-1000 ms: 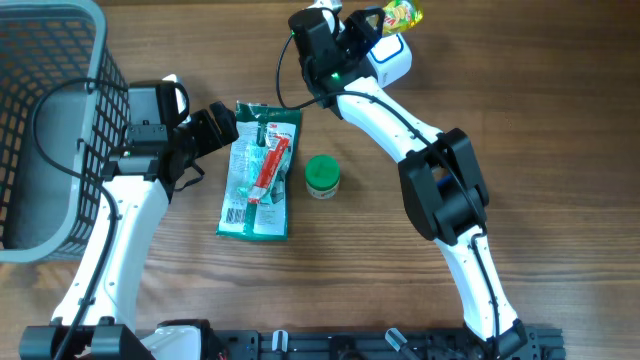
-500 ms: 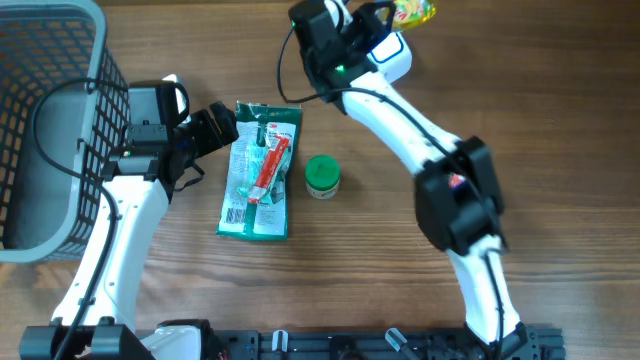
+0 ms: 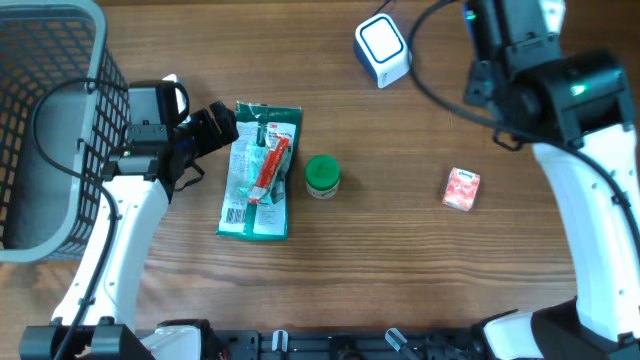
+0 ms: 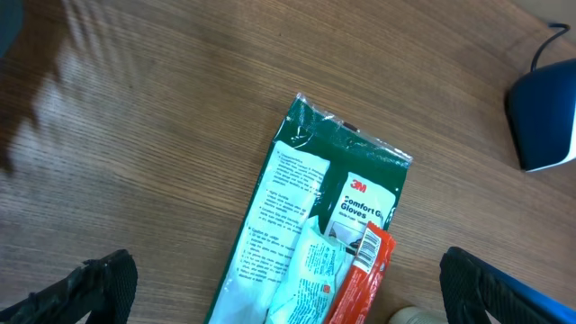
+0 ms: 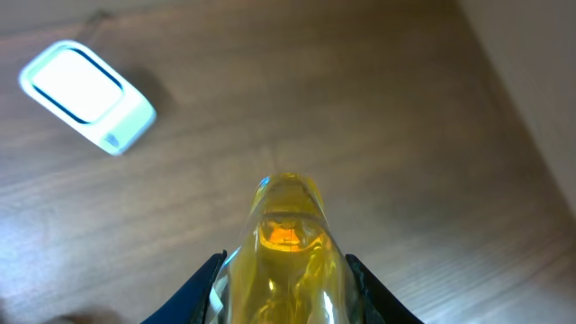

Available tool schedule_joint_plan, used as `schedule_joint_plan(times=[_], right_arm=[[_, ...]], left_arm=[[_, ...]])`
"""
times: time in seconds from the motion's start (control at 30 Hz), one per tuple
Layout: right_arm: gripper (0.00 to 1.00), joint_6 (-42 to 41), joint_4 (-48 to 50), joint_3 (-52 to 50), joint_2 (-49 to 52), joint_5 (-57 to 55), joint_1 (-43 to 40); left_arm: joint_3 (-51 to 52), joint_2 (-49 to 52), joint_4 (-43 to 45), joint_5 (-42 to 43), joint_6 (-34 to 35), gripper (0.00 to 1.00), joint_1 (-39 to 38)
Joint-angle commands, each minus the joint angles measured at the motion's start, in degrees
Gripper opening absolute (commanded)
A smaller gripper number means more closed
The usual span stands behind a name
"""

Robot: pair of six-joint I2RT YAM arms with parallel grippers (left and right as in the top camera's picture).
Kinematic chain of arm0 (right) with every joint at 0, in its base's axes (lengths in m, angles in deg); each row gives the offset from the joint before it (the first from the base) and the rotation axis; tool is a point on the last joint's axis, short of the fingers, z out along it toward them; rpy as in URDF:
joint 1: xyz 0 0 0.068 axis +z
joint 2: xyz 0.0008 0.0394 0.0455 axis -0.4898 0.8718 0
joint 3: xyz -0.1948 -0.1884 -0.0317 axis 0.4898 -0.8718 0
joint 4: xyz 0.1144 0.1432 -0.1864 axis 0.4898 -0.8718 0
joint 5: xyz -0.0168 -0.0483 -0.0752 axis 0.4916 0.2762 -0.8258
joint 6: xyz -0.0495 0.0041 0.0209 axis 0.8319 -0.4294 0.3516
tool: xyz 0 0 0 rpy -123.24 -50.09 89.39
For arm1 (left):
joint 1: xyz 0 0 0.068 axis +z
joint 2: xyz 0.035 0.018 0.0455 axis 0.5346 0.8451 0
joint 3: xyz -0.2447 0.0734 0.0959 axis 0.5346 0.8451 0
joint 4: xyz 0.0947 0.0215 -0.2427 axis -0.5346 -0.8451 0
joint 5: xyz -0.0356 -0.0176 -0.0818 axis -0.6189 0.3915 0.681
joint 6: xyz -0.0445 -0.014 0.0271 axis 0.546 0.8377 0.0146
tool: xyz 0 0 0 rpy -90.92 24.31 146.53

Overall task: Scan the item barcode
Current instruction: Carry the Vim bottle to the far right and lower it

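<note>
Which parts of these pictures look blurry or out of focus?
Right wrist: the yellow packet close to the lens looks sharp, the scanner softer. Left wrist: the glove packet is crisp, the top left corner smeared. Overhead: mostly sharp.

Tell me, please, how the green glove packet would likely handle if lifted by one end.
Probably floppy: the glove packet is a flat, thin film bag, so it would likely sag. Its smooth plastic may prove slippery.

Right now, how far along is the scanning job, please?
Done: the right gripper holds a yellow bottle off the table. In hand: it hangs apart from the scanner, not over it. Left: gloves packet, green-lidded jar and pink box lie on the table; left gripper open.
</note>
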State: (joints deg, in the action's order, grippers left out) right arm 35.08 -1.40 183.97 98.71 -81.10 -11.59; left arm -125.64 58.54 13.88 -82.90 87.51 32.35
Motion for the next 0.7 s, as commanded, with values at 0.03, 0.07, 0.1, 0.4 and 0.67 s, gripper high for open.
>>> schedule_joint_plan(times=[0.03,0.07,0.1,0.4,0.67], right_arm=[[0.11,-3.9,-3.7,-0.8,-1.3,4.5,-4.8],[0.11,-3.9,-4.5,-1.3,-1.3,5.3,-6.0],[0.11,-3.9,-4.6,-2.1,-1.3,6.0,-6.9],[0.16,-3.0,4.3,-17.8,-1.3,8.1,-13.8],[0.13,3.5,27.4,-40.5,-1.3,23.9,-25.6]], left_arm=[[-1.0,-0.7,0.2,0.6,-0.3,1.0,0.2],[-1.0,-0.7,0.2,0.6,-0.3,1.0,0.2],[-1.0,-0.7,0.2,0.6,-0.3,1.0,0.2],[-1.0,-0.7,0.2,0.6,-0.3,1.0,0.2],[-1.0,-0.7,0.2,0.6,-0.3,1.0,0.2]])
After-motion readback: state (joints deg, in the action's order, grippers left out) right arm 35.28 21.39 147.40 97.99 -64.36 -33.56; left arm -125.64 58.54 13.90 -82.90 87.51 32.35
